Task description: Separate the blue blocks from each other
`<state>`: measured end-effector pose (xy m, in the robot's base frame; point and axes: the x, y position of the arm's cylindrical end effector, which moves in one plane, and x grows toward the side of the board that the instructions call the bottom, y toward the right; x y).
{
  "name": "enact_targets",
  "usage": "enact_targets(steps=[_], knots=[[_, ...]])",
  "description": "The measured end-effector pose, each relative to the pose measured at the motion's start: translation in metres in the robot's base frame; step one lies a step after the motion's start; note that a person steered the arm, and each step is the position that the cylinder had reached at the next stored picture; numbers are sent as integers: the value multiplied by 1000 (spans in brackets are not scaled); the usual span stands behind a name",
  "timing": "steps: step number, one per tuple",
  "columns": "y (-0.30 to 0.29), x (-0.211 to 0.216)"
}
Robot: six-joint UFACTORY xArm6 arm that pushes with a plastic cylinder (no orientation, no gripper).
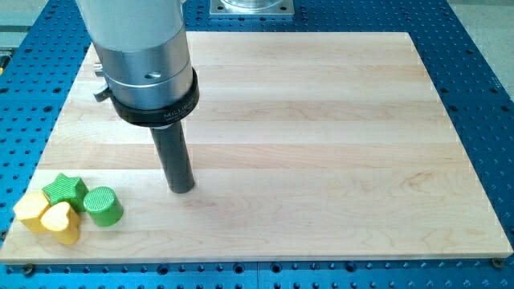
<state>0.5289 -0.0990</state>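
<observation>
No blue block shows anywhere in the camera view. My tip (182, 189) rests on the wooden board (321, 144), left of its middle and toward the view's bottom. Four blocks are clustered at the view's bottom left: a green star block (64, 190), a green cylinder block (102, 205), a yellow block (32, 210) and a yellow heart block (61, 221). The tip stands to the right of and slightly above this cluster, about a block's width from the green cylinder, touching none of them.
The arm's grey body (144, 56) hangs over the board's upper left and hides part of it. The board lies on a blue perforated table (482, 96). A metal mount (253, 6) sits at the view's top.
</observation>
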Motion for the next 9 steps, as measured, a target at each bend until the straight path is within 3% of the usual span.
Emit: enact_targets(steps=[3, 5, 6, 9], knots=[[-4, -12], [-175, -159], [-206, -196], [-135, -247]])
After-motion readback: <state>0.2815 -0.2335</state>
